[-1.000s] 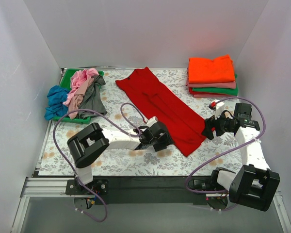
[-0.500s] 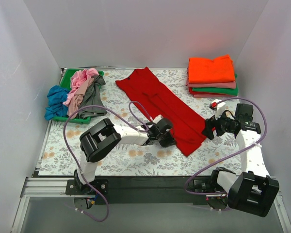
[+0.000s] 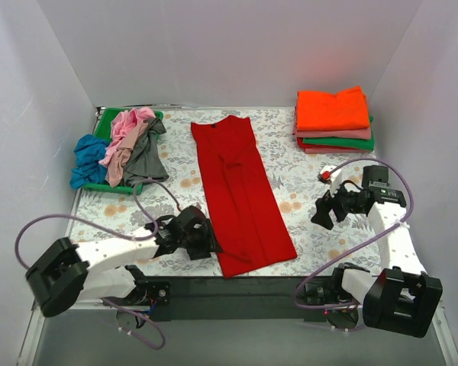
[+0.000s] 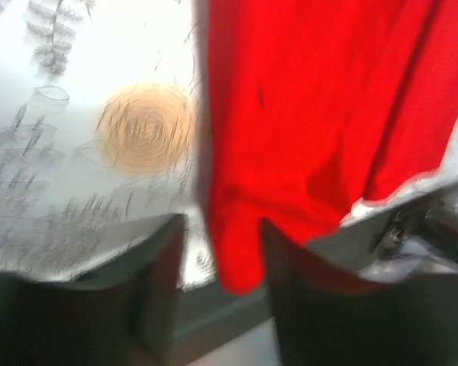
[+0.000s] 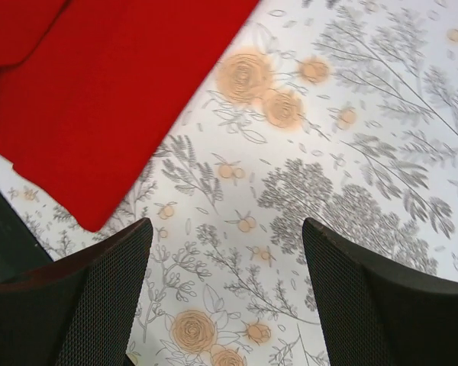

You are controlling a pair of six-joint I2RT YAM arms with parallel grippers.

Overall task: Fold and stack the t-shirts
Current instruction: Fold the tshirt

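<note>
A large red t-shirt (image 3: 240, 191), folded lengthwise into a long strip, lies on the floral tablecloth from the back to the near edge. My left gripper (image 3: 206, 242) sits at its near left corner. In the left wrist view (image 4: 221, 229) a fold of the red cloth (image 4: 305, 114) lies between the opening fingers. My right gripper (image 3: 324, 213) is open and empty over bare tablecloth to the right of the shirt. The right wrist view shows that gripper (image 5: 227, 229) and the shirt's edge (image 5: 84, 99) at upper left. A stack of folded shirts, orange on top (image 3: 332, 109), stands at the back right.
A green tray (image 3: 107, 122) at the back left holds crumpled pink (image 3: 126, 130) and grey (image 3: 145, 152) shirts, with a blue one (image 3: 85, 158) beside it. The red shirt's near end reaches the table's black front edge (image 3: 305, 278). White walls close in on three sides.
My left arm has swung to the near left and dragged the red shirt's near end with it. The shirt has turned from diagonal to nearly straight front to back. The right gripper has shifted only slightly.
</note>
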